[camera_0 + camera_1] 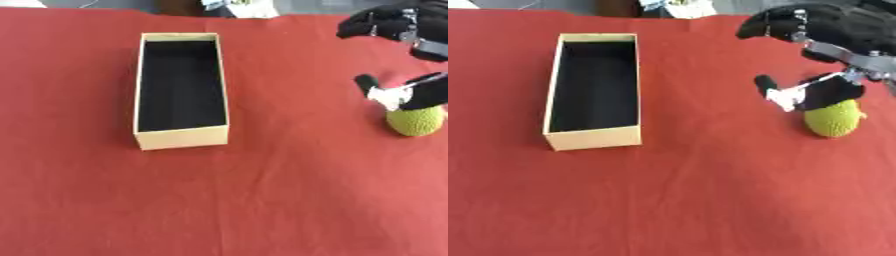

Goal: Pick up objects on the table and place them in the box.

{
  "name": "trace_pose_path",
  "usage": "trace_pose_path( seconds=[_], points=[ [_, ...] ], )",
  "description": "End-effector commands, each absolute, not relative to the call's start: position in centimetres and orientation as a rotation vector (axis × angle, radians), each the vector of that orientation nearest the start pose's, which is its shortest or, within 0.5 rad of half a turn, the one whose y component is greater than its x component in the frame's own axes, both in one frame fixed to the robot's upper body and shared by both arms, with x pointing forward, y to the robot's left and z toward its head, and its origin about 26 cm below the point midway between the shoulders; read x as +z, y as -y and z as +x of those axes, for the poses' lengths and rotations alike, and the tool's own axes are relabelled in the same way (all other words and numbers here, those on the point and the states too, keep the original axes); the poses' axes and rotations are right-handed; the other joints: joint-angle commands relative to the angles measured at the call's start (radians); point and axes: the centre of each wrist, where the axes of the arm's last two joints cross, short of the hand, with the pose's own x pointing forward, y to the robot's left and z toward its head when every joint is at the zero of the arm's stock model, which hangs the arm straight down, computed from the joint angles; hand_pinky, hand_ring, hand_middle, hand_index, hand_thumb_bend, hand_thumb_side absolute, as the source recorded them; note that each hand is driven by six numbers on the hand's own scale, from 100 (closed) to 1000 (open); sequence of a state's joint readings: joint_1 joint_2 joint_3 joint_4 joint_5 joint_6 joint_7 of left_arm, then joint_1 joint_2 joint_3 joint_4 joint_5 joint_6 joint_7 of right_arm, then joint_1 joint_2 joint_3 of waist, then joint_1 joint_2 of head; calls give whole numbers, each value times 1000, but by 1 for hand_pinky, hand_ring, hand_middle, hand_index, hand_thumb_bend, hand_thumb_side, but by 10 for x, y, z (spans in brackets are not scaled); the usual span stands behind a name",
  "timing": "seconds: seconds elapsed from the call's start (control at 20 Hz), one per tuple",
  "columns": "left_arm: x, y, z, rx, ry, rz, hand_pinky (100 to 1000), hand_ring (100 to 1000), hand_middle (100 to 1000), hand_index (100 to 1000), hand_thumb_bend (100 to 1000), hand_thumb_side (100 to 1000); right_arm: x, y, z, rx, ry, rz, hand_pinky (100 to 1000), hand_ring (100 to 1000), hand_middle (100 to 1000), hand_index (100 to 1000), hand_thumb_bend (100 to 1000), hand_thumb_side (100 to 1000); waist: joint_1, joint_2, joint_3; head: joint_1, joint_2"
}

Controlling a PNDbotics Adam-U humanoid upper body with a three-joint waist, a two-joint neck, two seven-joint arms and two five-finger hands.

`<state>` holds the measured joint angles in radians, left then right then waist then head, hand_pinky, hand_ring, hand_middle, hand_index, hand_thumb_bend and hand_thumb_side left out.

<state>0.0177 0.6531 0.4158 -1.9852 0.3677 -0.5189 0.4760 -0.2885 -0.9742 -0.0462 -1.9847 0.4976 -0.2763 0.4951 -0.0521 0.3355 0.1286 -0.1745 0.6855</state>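
Fingers of your right hand [815,40] spread relaxed and hold nothing, thumb low just above the green fruit [833,119], which sits on the red cloth [693,190] well right of the box [592,137]. Close too early and, I judge, you could nudge the rounded fruit so it rolls away toward the table's right edge. Your thumb hides the fruit's top from view, but the hand is not touching it. Your left hand shows in neither view.
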Motion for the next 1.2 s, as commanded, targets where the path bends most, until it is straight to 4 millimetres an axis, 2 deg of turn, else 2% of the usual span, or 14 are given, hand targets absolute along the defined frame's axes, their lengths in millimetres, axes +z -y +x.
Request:
trace_pose_path(
  seconds=[0.05,0.1,0.15,0.2,0.25,0.3,0.35,0.65,0.7,0.95,1.2],
  points=[
    [225,-420,235,-311,-3423,-776,561,607,676,681,155,690,298,349,278,-2521,-2197,1406,940,936,877,954,100,418,3,-21,-1,5,6],
    [225,-420,235,-311,-3425,-777,560,607,677,681,155,690,296,350,277,-2529,-2198,1418,956,936,864,956,157,289,3,-21,-3,7,5],
    [225,-420,235,-310,-3429,-779,560,607,677,681,155,690,291,354,276,-2553,-2197,1468,956,936,864,956,157,289,2,-21,-7,10,4],
    [224,-420,235,-308,-3433,-780,560,607,677,680,154,690,286,357,275,-2568,-2193,1523,956,919,854,967,225,260,2,-21,-10,11,2],
    [224,-419,235,-306,-3435,-780,560,607,677,680,154,690,283,359,274,-2576,-2185,1570,956,919,854,967,225,260,2,-21,-10,10,2],
    [224,-419,235,-307,-3436,-780,560,607,677,680,155,690,279,360,273,-2585,-2175,1619,954,913,859,995,283,228,2,-21,-11,11,0],
    [224,-419,235,-308,-3437,-780,560,607,677,680,154,690,276,362,273,-2592,-2166,1668,948,904,855,1000,302,206,2,-20,-11,10,-1],
    [222,-418,236,-307,-3450,-775,559,607,678,679,153,690,258,370,275,-2623,-2168,1861,945,896,850,1000,315,246,3,-18,-10,8,-4],
    [222,-418,236,-307,-3451,-774,558,607,678,679,153,690,254,372,276,-2644,-2157,1889,948,897,851,1000,315,286,4,-18,-9,8,-4],
    [221,-418,236,-306,-3460,-769,558,607,679,678,152,689,240,387,285,-2716,-2126,1986,952,905,864,1000,319,312,5,-16,-7,6,-5],
    [219,-417,236,-308,-3470,-771,557,607,680,678,151,689,231,405,292,-2774,-2096,2103,959,908,861,1000,366,293,5,-15,-7,7,-6]
  ],
)
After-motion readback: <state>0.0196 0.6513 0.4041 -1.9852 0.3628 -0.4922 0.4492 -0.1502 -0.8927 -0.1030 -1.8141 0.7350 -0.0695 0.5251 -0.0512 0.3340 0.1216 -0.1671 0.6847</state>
